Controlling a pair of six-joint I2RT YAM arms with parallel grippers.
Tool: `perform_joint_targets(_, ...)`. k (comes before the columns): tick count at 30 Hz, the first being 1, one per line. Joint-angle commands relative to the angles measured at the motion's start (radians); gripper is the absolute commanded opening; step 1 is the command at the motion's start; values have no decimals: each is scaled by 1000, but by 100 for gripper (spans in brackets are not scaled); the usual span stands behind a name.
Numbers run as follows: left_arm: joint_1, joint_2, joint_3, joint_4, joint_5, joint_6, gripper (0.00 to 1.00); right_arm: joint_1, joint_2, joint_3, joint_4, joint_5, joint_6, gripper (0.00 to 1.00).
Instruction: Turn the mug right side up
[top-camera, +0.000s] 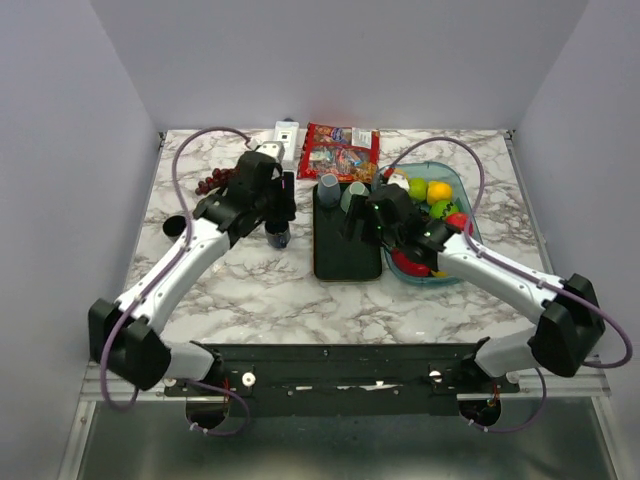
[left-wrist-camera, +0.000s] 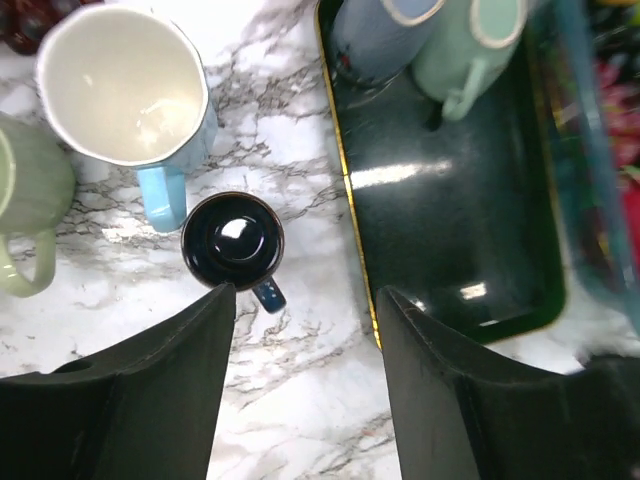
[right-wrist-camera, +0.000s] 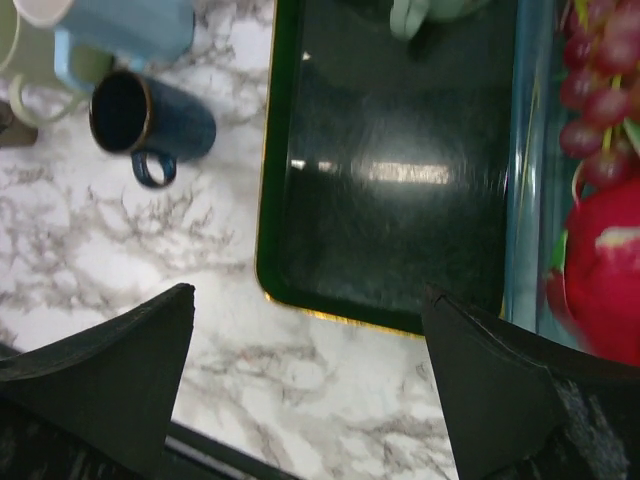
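Observation:
The dark blue mug stands on the marble table just left of the black tray. In the left wrist view it shows from above, mouth up, with its handle pointing toward the fingers. In the right wrist view it shows a gold rim and an open mouth. My left gripper is open and empty above the mug, which sits just off the left fingertip. It also shows in the top view. My right gripper is open and empty above the tray; it also shows in the top view.
A light blue mug and a green mug stand beside the dark one. The black tray bears a blue-grey mug and a mint mug. A blue bin of fruit, snack packets and grapes lie around.

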Motion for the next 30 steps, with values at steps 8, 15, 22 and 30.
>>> perform_joint_targets(8, 2, -516, -302, 62, -52, 74, 91, -2, 574, 524, -227, 364, -59, 70)
perform_joint_targets(15, 2, -596, -356, 149, -63, 73, 98, -39, 766, 725, -374, 436, 24, 63)
perform_joint_targets(22, 16, -550, -354, 132, -67, 82, 98, -71, 836, 770, -334, 445, -6, 62)
perform_joint_targets(30, 51, -562, -362, 158, -18, 108, 99, -92, 880, 816, -282, 424, -56, 61)
